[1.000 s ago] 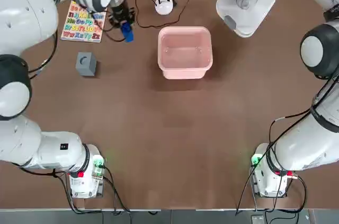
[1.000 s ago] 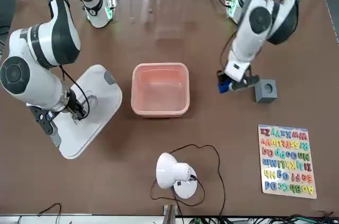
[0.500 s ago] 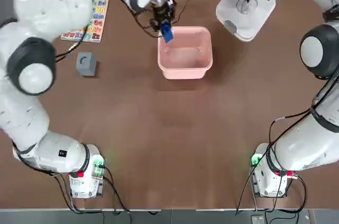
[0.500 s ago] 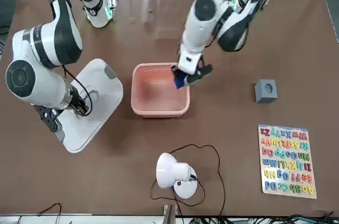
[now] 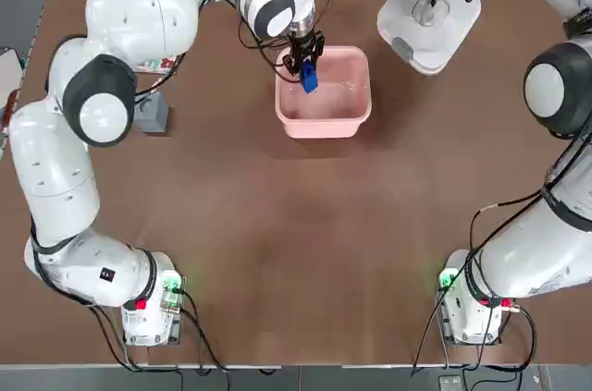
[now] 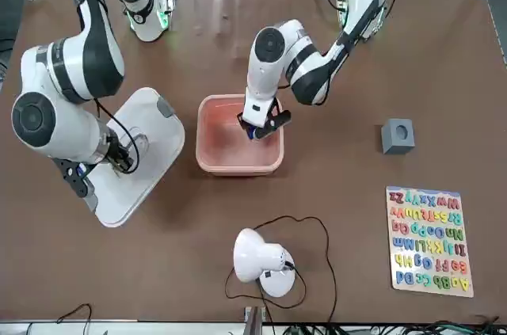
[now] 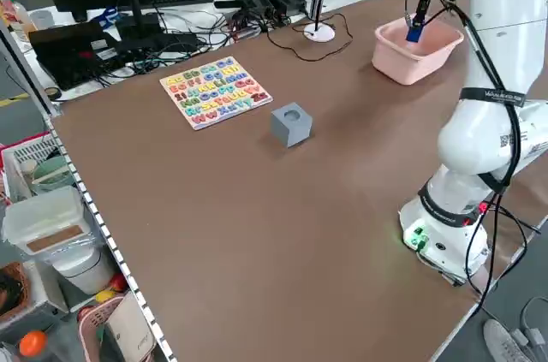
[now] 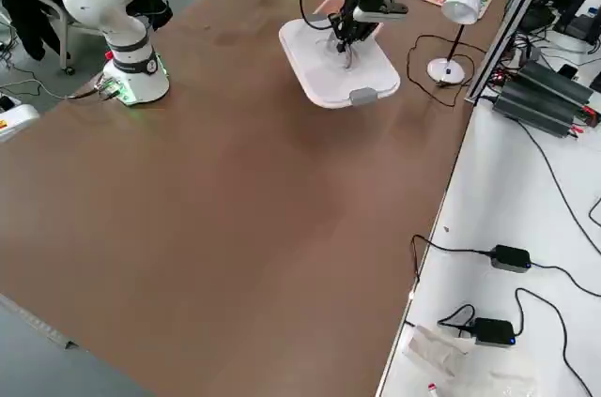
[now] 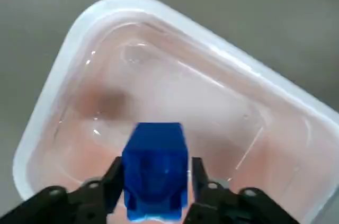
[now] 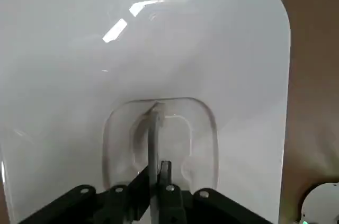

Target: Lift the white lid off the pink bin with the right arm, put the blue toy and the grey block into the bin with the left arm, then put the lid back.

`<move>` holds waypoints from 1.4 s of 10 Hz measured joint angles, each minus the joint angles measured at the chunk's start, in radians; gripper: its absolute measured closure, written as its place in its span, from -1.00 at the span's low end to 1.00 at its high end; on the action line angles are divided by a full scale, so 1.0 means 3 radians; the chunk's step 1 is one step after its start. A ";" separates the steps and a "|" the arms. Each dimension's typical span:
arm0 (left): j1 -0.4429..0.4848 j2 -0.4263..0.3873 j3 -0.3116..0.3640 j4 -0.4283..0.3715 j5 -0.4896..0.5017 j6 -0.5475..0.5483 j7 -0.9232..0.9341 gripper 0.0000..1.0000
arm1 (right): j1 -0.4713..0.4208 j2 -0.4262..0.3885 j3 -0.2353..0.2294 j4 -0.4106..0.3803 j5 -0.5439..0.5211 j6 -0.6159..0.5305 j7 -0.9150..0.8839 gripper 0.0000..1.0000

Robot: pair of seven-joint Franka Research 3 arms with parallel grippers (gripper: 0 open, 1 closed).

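Left wrist view alone: blue toy [image 9: 155,167] between tool fingers [image 9: 113,180]

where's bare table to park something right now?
Widest free patch: the table between the bin and the two arm bases. Smaller gap between the grey block and the bin. Crowded along the far edge: lid, white device with its cable, puzzle board.
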 joint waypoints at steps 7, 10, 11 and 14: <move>0.1365 -0.0335 -0.0712 -0.0201 0.0032 -0.0757 0.0689 -0.96 | -0.0005 0.0000 -0.0002 -0.0001 0.0001 0.0003 0.0001 0.84; 0.2983 -0.0533 -0.1757 -0.1133 0.0198 -0.0553 0.1277 -0.96 | -0.0008 0.0000 -0.0003 -0.0002 0.0001 0.0005 0.0001 0.84; 0.3544 -0.0551 -0.2113 -0.1474 0.0447 -0.0440 0.1383 -0.96 | -0.0008 0.0000 -0.0003 -0.0003 0.0001 0.0005 0.0001 0.84; 0.5110 -0.0543 -0.2830 -0.2473 0.1298 0.0148 0.1673 -0.95 | -0.0008 0.0000 -0.0002 -0.0006 0.0001 0.0006 0.0002 0.84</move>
